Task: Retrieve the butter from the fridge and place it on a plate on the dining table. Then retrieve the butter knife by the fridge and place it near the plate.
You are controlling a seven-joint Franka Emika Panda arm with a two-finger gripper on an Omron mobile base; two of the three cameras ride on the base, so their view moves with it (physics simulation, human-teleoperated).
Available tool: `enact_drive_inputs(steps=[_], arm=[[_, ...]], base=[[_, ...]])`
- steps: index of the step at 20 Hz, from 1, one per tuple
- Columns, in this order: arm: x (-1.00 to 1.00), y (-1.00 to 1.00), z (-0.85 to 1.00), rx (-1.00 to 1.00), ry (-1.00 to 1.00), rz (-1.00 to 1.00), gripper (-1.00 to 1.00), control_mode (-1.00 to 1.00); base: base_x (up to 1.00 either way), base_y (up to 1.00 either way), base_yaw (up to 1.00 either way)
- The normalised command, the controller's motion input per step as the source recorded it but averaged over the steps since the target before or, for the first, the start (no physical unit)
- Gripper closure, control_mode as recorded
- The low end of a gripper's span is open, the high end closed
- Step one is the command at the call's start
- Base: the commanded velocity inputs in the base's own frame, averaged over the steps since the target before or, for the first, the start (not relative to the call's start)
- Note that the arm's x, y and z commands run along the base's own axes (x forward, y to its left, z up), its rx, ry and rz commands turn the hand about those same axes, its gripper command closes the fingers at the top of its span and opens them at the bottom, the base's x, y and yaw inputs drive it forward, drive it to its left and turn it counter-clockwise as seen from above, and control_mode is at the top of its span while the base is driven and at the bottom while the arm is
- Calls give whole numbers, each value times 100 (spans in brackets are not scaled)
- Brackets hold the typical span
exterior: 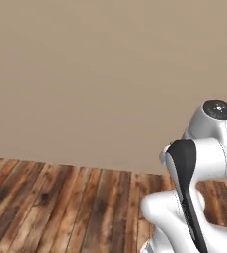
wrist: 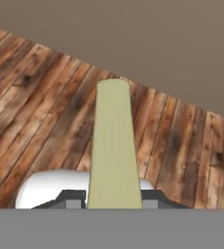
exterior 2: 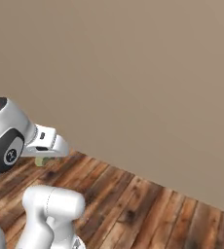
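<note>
The butter (wrist: pixel 113 146) is held in the tool (wrist: pixel 113 198): in the hand view the pale yellow stick is seen rising from the bottom centre of the frame towards the upper middle, its long axis running straight out along the tool's own line, with a dark finger tip pressed against it on each side at its near end. The tool is thus pinched on the stick, not spread. In the right base view a small yellowish piece of the butter (exterior 2: pixel 41 160) is glimpsed at the left of the frame, just under the tool (exterior 2: pixel 48 154), which is carried level and pointed to the right.

Beyond the stick, only a dark plank floor (wrist: pixel 31 112) is seen below and ahead, with a plain beige wall (exterior: pixel 110 74) across the upper part of every view. In the left base view the arm (exterior: pixel 194 183) is folded at the lower right of the frame.

The butter is judged to be under carriage, with the drive to the desk and plate not yet finished. The setting-down is expected to turn on the stick's far end, since it projects well past the tips and would meet a surface first. Nothing is seen standing in the way.
</note>
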Motion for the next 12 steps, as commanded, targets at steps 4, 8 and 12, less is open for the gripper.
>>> enact_drive_inputs(steps=[4,8,12], arm=[[0,0,0,0,0,0,100,100],[0,0,0,0,0,0,100,100],[0,0,0,0,0,0,100,100]], base=[[51,0,84],[55,0,85],[64,0,85]])
